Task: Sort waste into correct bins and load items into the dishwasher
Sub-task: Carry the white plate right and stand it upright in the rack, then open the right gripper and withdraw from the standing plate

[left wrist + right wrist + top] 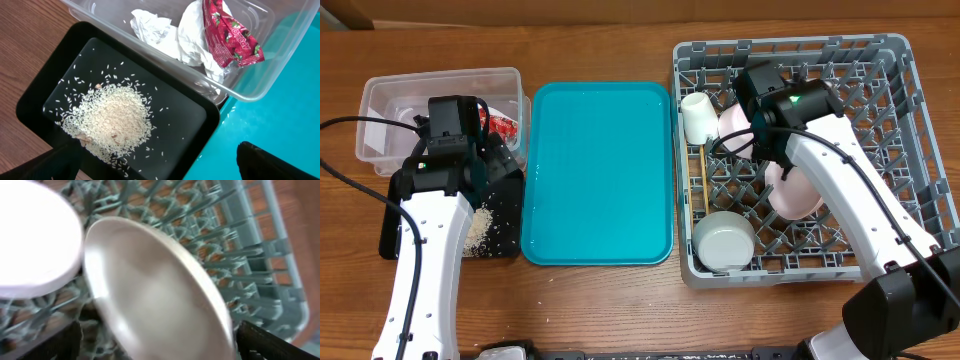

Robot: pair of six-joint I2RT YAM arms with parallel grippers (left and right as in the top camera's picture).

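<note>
Overhead view: the clear tub (380, 95) is found at upper left, with the black tray (512, 240) against its lower edge and the teal serving tray (598, 170) just beside both. The left arm (420, 240) is laid across tub and tray, so part of each is hidden, and its fingers are covered by the wrist housing. Loose rice (480, 228) is seen in the black tray, and a scrap of the red wrapper (502, 125) in the tub. The dish rack (920, 120) fills the right of the frame. Within it are noted the white cup (697, 117) at upper left, the chopsticks (704, 180) below it and the white bowl (725, 242) at lower left. The pink bowl (733, 122) beside the cup is partly hidden, and the pale pink plate (795, 195) near the middle is partly covered by the right arm (845, 200).

Left wrist view: the rice is heaped in the black tray. The crumpled napkin (150, 30) and the wrapper lie in the tub at the top of the frame. The left gripper (160, 167) is released. Only its two dark fingertips are shown, cut off at the lower corners and wide apart.

Right wrist view: the picture is blurred. The plate is seen tilted on the rack pegs, filling the middle. A pale round shape (35, 235) at upper left cannot be identified. The right gripper (157, 347) is released and spread wide, its fingertips cut off at the lower corners. The plate's lower rim lies between them, apart from the left-hand tip and just beside the right-hand one.
</note>
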